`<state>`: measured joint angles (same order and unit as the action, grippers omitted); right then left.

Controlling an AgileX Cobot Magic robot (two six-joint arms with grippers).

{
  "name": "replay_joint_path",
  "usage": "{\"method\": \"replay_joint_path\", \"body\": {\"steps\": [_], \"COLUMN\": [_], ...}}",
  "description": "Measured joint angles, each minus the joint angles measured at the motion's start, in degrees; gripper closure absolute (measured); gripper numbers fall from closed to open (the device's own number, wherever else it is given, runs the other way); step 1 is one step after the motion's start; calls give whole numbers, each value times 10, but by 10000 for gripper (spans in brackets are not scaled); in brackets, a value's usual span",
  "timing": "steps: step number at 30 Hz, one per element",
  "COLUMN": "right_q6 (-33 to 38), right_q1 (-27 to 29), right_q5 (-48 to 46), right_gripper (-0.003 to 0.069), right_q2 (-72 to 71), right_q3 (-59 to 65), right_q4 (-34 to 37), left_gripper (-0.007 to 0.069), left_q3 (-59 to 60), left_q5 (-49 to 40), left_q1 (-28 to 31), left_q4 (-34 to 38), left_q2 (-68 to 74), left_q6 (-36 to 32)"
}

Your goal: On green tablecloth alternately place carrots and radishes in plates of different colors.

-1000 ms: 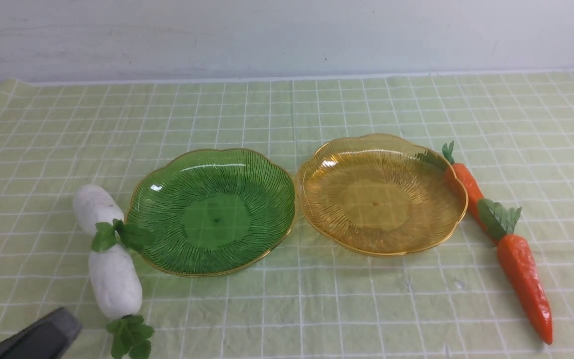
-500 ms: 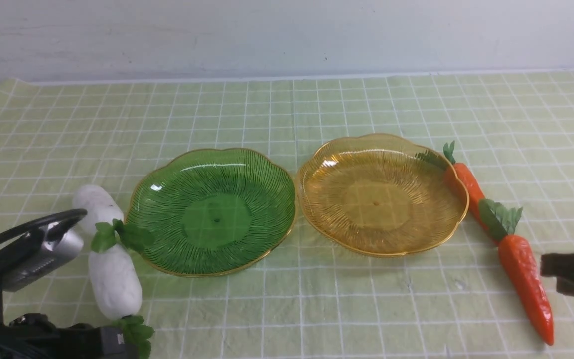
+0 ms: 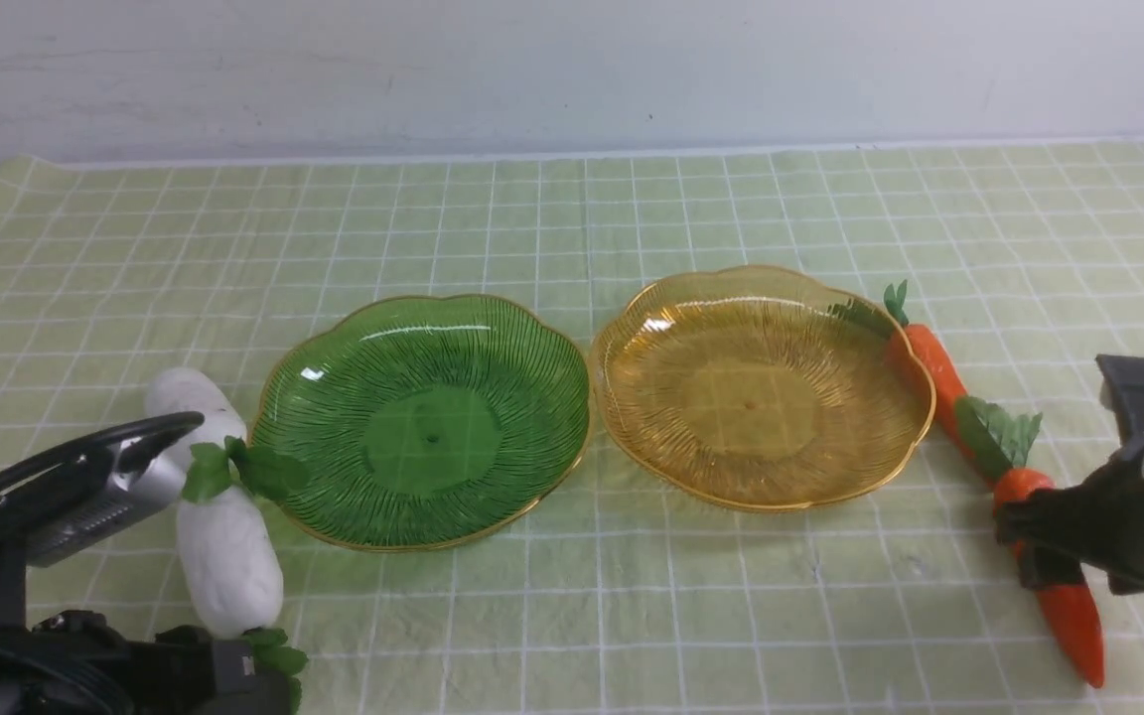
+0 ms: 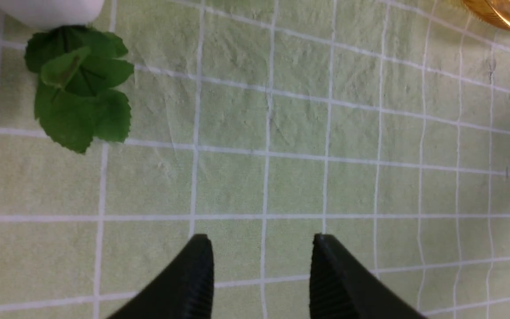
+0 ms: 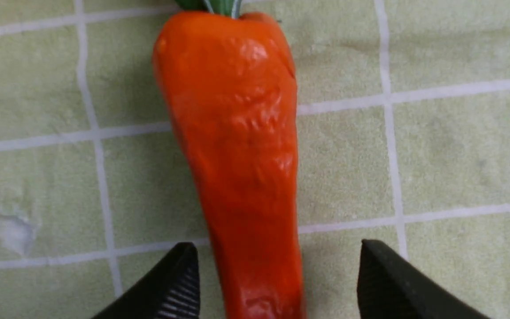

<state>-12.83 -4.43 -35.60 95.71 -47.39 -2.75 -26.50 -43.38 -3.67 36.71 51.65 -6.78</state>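
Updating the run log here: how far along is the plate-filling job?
Done: nothing; the green plate and amber plate are empty. In hand: the right end effector, open, straddles the near carrot without gripping; the left end effector is open over bare tablecloth beside the near radish. Left: both, plus the far carrot and far radish, need plating.

No readable text, labels, brands or numbers in any view. The green tablecloth (image 3: 572,218) carries only a plain white grid - no print.
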Motion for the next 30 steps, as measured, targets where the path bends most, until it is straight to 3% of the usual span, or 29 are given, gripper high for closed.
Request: {"method": "replay_joint_path", "body": {"steps": [5,9,14,18,21,24,30], "right_q6": [0,0,0,3,46,141,274], "right_q1": [0,0,0,0,-11,-44,-87], "right_q5": [2,-14,-78,-46,20,73,81], "right_gripper": [265,449,448,448,448,448,448], "right_q2": [20,12,-66,-124,-144,-133,-61], "right_q3": [-1,-2,-20,-33,-36,-50,-104], "right_q4": [0,-4,-12,42,106,183,254], "left_gripper": [344,344,344,344,344,344,344], "left_q3": [0,0,0,0,0,0,0], "left_q5": [0,0,1,7,16,18,19], "left_q1": [0,0,0,0,0,0,0], "left_q4": [0,0,-20,-30,-30,-30,-29], "left_q2": [0,0,0,0,0,0,0], "left_q6": [0,0,-1,-1,-1,-1,-1]}}
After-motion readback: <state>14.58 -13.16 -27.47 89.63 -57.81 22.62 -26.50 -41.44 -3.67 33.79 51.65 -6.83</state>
